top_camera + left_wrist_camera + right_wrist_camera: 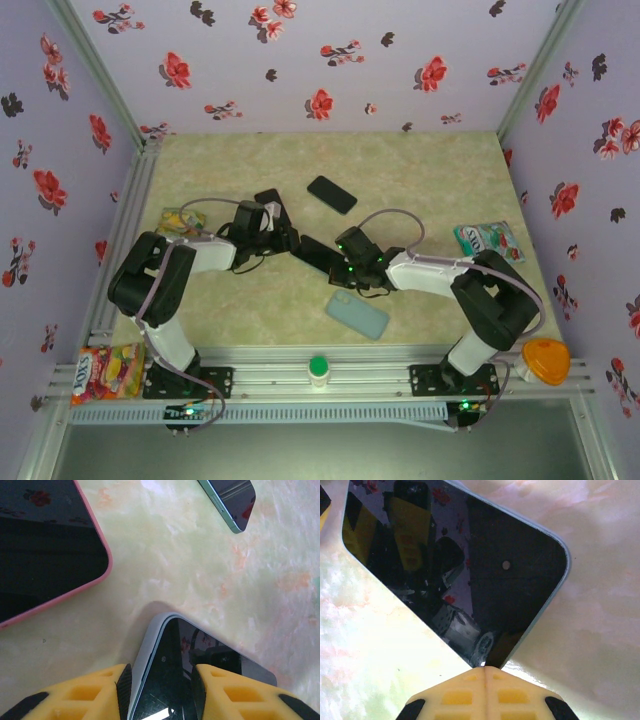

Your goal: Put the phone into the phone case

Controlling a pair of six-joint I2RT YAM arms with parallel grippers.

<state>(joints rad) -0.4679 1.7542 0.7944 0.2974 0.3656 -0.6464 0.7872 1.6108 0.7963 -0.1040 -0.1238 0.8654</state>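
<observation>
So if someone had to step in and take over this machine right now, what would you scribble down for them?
Left gripper: jaws apart, astride one end of the black-screened, pale-blue-rimmed phone; a firm grip is not clear.
Right gripper: shut, gripping the phone's other end.
The pale teal rectangular phone case lies flat by itself, nearer the arm bases.
Done: both arms are at the phone.
Left: get the phone into the case.

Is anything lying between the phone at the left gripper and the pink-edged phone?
No: the left wrist view shows bare tabletop between the phone and the pink-edged phone.
</observation>
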